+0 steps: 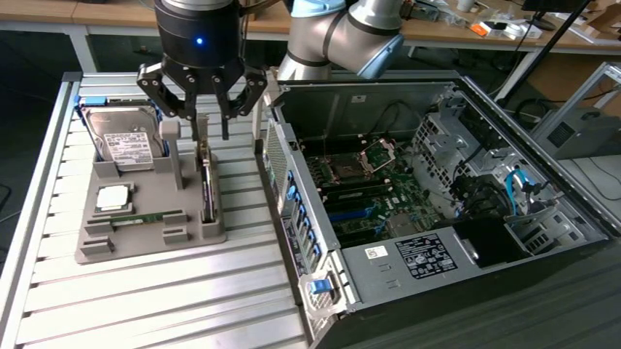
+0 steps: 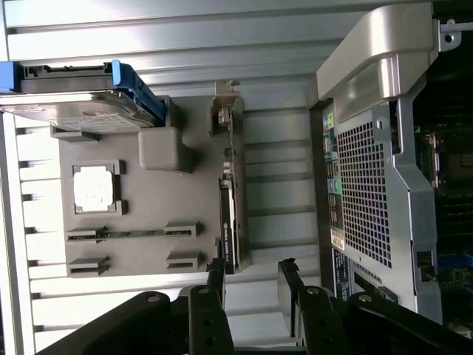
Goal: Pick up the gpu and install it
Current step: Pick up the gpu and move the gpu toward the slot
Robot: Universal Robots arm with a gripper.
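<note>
The tool, a black two-finger gripper on the silver and blue arm, hangs with its fingers part open and nothing between them; it touches nothing. Below it stands the gpu, a thin dark rectangular card with a silver metal end bracket; the card sits upright on its long edge in a slot along the side of a grey plastic holder tray that faces the case. The gpu is clear of the tool, with open air between the fingertips and its upper edge. In the wrist view the card runs lengthwise away from the tool, nearer to one finger than to the middle of the gap. The same tray carries a silver hard drive with a white label in a blue bracket, a square silver processor chip and a narrow green memory stick. The tray lies on a slatted aluminium desk; just beside it, on the exterior view's right, lies an open silver computer case with its board exposed.
</note>
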